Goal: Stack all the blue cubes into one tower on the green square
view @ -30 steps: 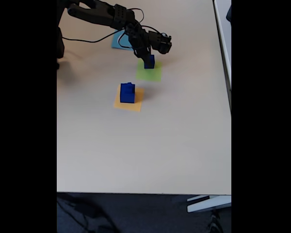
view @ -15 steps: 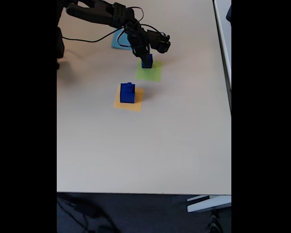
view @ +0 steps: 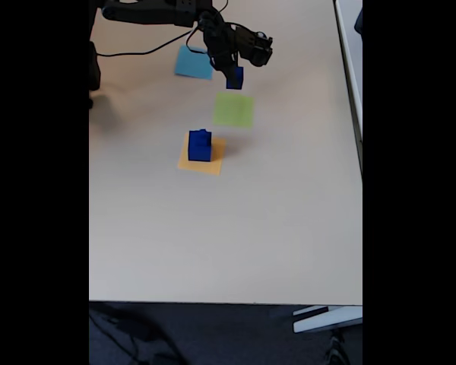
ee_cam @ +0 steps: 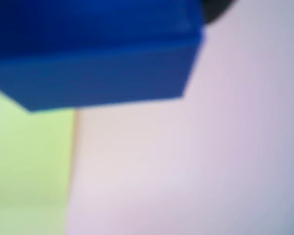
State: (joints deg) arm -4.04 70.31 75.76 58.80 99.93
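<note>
Above the table (view: 235, 228) in the fixed view, the gripper (view: 233, 76) hangs from a black arm (view: 156, 11) that reaches in from the upper left, and its fingers are closed on a blue cube (view: 234, 77), holding it clear of the surface. That cube sits in the picture just beyond the far edge of the green square (view: 233, 109), between it and the light-blue square (view: 194, 62) to the left; the green square lies bare. Nearer the camera and to the left, two more blue cubes (view: 200, 144) stand stacked on the orange square (view: 201, 154), the smaller one on top of the larger. A black cable (view: 137, 52) trails across the table below the arm. The wrist view is blurred and close: the held cube (ee_cam: 95, 54) takes up the top of the picture, the green square (ee_cam: 29, 166) shows at the lower left under it, and pale table (ee_cam: 196, 166) covers the rest. A dark bit of the gripper shows at the top right corner behind the cube, too blurred to tell more.
</note>
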